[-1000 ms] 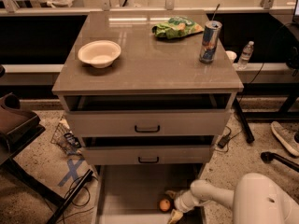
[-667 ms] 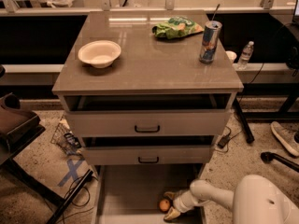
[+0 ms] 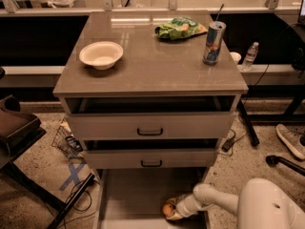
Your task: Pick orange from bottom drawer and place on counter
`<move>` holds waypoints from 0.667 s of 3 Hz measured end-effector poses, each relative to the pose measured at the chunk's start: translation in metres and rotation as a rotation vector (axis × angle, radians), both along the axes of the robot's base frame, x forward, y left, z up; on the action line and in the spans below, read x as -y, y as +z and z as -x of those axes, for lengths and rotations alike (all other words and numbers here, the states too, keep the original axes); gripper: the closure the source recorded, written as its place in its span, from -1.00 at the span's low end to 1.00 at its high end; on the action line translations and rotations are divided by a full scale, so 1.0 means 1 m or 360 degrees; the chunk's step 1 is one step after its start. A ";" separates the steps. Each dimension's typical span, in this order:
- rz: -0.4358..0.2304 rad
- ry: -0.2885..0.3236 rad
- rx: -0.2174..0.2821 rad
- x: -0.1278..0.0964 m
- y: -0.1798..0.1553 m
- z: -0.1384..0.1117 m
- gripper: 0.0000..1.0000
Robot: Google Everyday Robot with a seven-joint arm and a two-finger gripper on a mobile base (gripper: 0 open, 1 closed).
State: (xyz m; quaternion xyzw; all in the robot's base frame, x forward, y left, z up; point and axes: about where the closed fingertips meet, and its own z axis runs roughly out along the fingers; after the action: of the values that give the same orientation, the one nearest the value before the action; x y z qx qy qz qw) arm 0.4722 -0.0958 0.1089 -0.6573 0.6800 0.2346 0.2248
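The orange (image 3: 167, 209) lies at the front right of the open bottom drawer (image 3: 128, 194), a wide grey tray pulled out under two upper drawers. My gripper (image 3: 172, 210) reaches into the drawer from the right on a white arm (image 3: 214, 199) and sits right at the orange, with its fingers around or against it. The counter (image 3: 152, 63) is the glossy grey-brown cabinet top above.
On the counter stand a white bowl (image 3: 101, 54), a green chip bag (image 3: 181, 28) and a can with a straw (image 3: 213, 42). The two upper drawers (image 3: 150, 126) are slightly open. A chair (image 3: 19, 128) and cables sit on the floor at left; a water bottle (image 3: 249, 56) at right.
The gripper and the orange stay in nearly the same spot in the drawer; the fingers have closed on the orange.
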 end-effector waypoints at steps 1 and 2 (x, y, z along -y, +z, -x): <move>0.0000 0.0000 0.0000 0.000 0.002 0.000 1.00; 0.0000 0.0000 0.0000 0.000 0.002 0.000 1.00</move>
State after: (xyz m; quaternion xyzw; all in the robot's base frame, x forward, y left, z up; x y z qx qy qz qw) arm 0.4721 -0.0957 0.1106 -0.6573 0.6800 0.2347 0.2248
